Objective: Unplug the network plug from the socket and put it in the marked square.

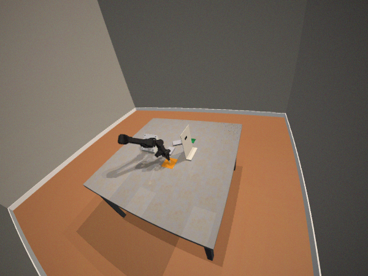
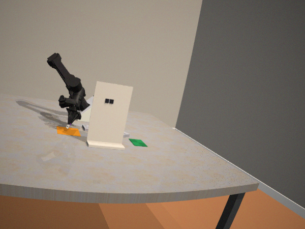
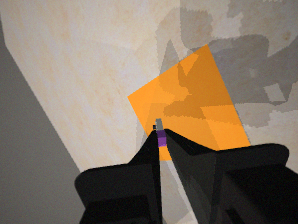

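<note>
My gripper (image 1: 168, 159) (image 2: 69, 124) (image 3: 160, 133) points down and is shut on the plug (image 2: 67, 126) (image 3: 161, 138), a small piece with a grey-white end and a purple part. The plug is out of the socket, above the orange square (image 1: 167, 166) (image 2: 73, 132) (image 3: 210, 90), near its edge in the wrist view. I cannot tell whether it touches the table. A green square (image 1: 193, 140) (image 2: 138, 142) lies on the other side of the panel. The cream upright panel (image 1: 186, 144) (image 2: 109, 119) has two dark openings (image 2: 109, 101).
The panel's foot (image 1: 192, 154) (image 2: 105, 145) stands near the orange square. Pale grey flat pieces (image 1: 177, 143) (image 1: 172, 150) lie between the panel and the arm. A white stand (image 2: 86, 114) is behind the panel in the exterior view. The arm (image 1: 135, 140) (image 2: 73, 85) reaches over the table.
</note>
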